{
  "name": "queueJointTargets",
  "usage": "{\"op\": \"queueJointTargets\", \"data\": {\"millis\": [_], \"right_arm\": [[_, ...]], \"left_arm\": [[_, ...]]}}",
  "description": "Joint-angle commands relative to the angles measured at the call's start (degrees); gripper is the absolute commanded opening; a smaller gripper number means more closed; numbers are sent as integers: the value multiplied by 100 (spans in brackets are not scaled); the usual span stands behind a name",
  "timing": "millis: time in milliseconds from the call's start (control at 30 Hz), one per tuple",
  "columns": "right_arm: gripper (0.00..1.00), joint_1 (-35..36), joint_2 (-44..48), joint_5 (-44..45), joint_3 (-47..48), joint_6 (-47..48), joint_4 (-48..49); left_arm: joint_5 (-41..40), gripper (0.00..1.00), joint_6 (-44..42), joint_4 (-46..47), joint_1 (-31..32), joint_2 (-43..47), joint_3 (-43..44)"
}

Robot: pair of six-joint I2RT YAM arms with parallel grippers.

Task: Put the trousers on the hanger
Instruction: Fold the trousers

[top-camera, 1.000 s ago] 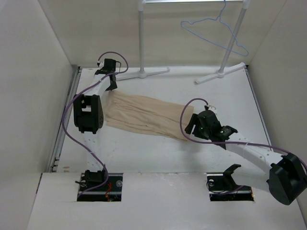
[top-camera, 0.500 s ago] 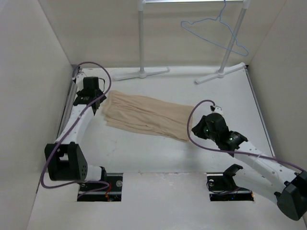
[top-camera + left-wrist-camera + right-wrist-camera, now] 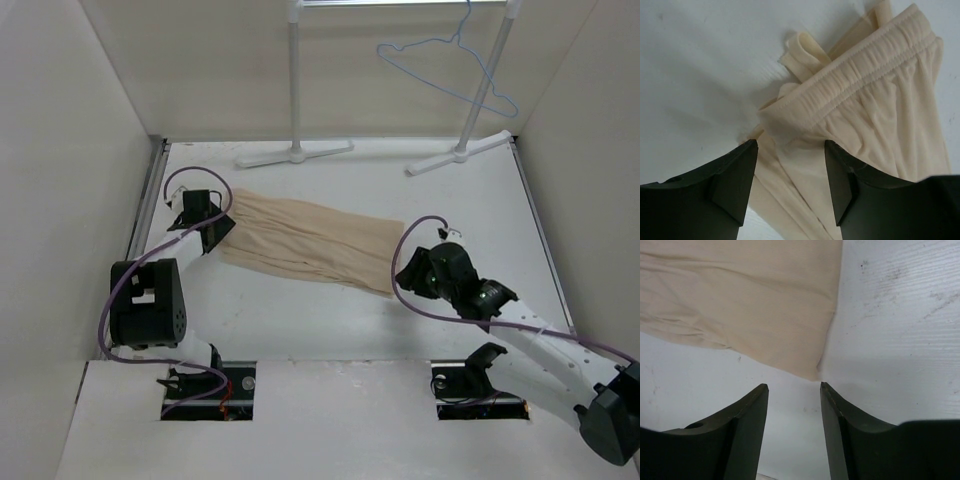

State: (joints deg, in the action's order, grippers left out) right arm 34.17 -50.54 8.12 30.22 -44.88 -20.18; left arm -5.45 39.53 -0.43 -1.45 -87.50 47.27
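Both jaws stand spread: left gripper straddles the waistband, right gripper hovers by the hem corner of the trousers, flat mid-frame. Grasping seems the step in hand; next, each must pinch cloth and lift toward the hanger, upper right.

White table, beige trousers lying flat and wrinkled across its middle, white rack feet at far edge

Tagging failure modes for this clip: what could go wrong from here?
The left gripper straddles bunched fabric below the waistband; closing may catch only one layer, so the trousers sag.
The right gripper faces just the hem corner; thin fabric could slip out.
The hanger hangs free on the rack; a nudge may swing it.
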Motion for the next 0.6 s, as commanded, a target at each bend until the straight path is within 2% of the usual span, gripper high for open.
{"op": "queueJointTargets", "data": {"millis": [0,167,233,300,400,567], "right_arm": [[53,32,150,-12,-68,-12,32],[66,-301,19,-65,-270,-99,207],[68,-372,-226,-170,-349,-117,453],[68,-442,-551,-363,-341,-135,699],[66,-434,-1017,-644,-306,-205,1147],[62,-433,-1554,-996,-367,-512,1727]], "left_arm": [[194,52,196,631,-88,-231,195],[150,42,196,728,-149,-583,195],[132,35,187,807,-175,-671,187],[123,23,196,816,-219,-680,195],[36,14,169,737,-220,-461,265],[-131,11,99,167,-263,-30,502]]}}
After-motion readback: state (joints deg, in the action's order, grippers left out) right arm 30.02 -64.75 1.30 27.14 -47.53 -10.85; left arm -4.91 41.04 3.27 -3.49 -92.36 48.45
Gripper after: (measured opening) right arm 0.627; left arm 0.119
